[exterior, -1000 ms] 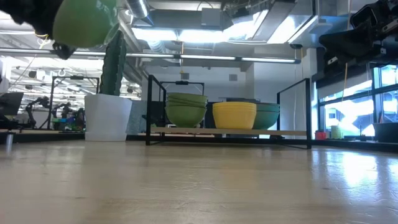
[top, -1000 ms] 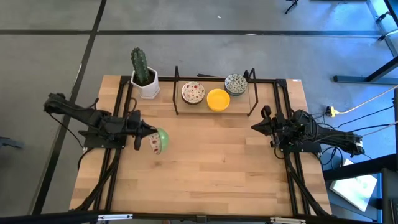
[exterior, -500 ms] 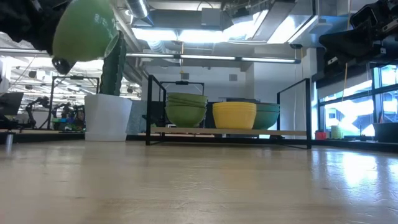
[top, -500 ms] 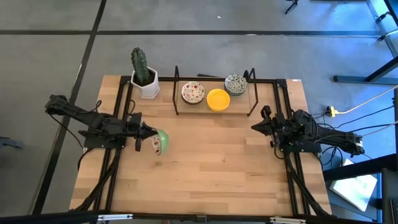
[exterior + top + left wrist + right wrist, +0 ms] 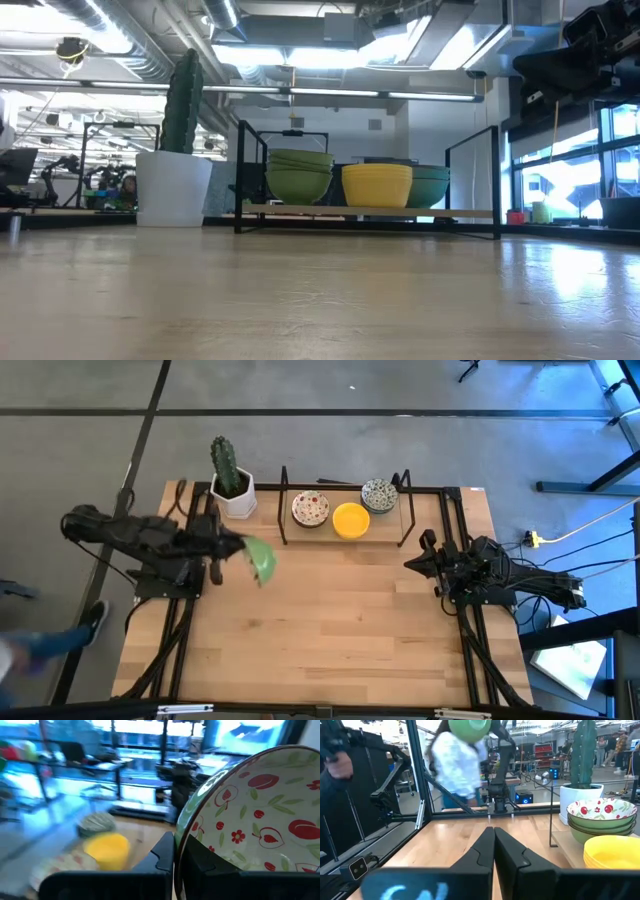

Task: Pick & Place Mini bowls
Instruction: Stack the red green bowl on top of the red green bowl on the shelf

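Left pincer (image 5: 232, 547) clamped on the rim of a red-speckled bowl (image 5: 262, 560) with green outside, held tilted in the air near the cactus pot (image 5: 234, 493). Rack (image 5: 283, 510) at the back of the surface (image 5: 340, 620) holds bowl stacks: speckled (image 5: 310, 509), yellow (image 5: 351, 520), green-blue (image 5: 379, 494). Judged mid-transfer; placement not done. Right pincer (image 5: 412, 563) closed, empty, waiting at the right edge.
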You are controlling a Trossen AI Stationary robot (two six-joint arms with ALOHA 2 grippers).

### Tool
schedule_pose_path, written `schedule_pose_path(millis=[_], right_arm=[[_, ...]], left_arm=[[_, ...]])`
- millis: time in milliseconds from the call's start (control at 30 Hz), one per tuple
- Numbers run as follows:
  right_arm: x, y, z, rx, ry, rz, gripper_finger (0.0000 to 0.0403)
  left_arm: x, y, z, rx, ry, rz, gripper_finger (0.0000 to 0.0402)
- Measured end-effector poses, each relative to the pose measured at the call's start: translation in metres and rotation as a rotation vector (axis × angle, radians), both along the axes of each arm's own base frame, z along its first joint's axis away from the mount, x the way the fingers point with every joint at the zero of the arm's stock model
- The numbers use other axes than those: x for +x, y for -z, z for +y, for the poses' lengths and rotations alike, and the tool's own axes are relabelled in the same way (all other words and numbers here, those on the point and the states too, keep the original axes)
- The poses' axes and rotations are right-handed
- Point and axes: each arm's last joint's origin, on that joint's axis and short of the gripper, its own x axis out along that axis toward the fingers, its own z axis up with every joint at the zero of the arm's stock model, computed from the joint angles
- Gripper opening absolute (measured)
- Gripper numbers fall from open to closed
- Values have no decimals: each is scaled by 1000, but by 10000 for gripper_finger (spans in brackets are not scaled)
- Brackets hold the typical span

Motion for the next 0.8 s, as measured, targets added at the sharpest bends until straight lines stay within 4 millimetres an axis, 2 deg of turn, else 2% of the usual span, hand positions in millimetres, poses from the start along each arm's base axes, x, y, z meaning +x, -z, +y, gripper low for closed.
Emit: schedule_pose_path(millis=[200, 333, 433, 600, 700, 800], right_arm=[[0, -1, 0, -2, 0, -9, 10], [0, -1, 0, -2, 0, -9, 10], [0, -1, 0, -2, 0, -9, 10], [0, -1, 0, -3, 0, -9, 10], [0, -1, 0, -3, 0, -9, 10], [0, -1, 0, -3, 1, -9, 10]], left_arm=[[23, -76, 9, 114, -124, 117, 8], [42, -115, 23, 133, -229, 190, 8], [59, -133, 39, 144, -296, 291, 8], [87, -140, 81, 117, -408, 515, 8], [108, -128, 113, 67, -443, 631, 8], [129, -107, 146, -24, -366, 731, 8]])
